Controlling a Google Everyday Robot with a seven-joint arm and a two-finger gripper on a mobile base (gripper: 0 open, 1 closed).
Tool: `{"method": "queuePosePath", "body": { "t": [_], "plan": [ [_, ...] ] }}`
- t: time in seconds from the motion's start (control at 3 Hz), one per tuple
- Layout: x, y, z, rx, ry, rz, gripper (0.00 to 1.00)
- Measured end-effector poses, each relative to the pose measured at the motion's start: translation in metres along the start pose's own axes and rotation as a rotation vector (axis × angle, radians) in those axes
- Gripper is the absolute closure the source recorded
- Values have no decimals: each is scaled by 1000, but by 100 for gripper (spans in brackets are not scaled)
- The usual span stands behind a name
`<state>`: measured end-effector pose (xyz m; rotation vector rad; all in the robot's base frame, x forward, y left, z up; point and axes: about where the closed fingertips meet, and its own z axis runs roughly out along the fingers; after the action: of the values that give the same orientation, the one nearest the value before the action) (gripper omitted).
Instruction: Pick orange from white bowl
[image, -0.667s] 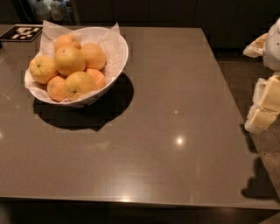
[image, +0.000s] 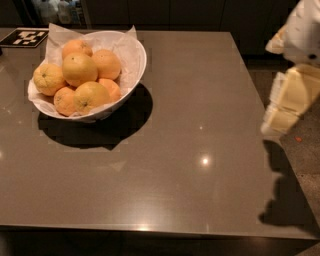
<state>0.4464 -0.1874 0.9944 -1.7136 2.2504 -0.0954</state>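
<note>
The white bowl (image: 134, 70), lined with crinkled white paper, stands at the far left of the dark table. It holds a pile of several round fruits. The orange (image: 79, 69), large, smooth and yellow-orange, lies on top in the middle of the pile. A paler, bumpier yellowish fruit (image: 48, 78) lies to its left, and smaller, deeper-orange ones lie around it. My gripper (image: 285, 107), cream-white, hangs at the right edge of the view, past the table's right edge. It is far from the bowl and holds nothing that I can see.
The brown table top (image: 190, 150) stretches between the bowl and the arm, with light glints on it. A black-and-white marker tag (image: 24, 37) lies at the far left corner. The arm's shadow (image: 285, 200) falls on the table top at the right.
The arm at the right edge has come a little further into view, toward the left. The bowl and fruits have not moved.
</note>
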Motion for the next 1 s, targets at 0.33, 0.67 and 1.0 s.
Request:
{"method": "queuePosePath", "body": {
  "t": [0.33, 0.67, 1.0],
  "plan": [
    [-55, -15, -1, -12, 32, 0, 0],
    [-126, -34, 4, -15, -14, -29, 0],
    [-147, -38, -1, 14, -58, -52, 0]
  ]
}}
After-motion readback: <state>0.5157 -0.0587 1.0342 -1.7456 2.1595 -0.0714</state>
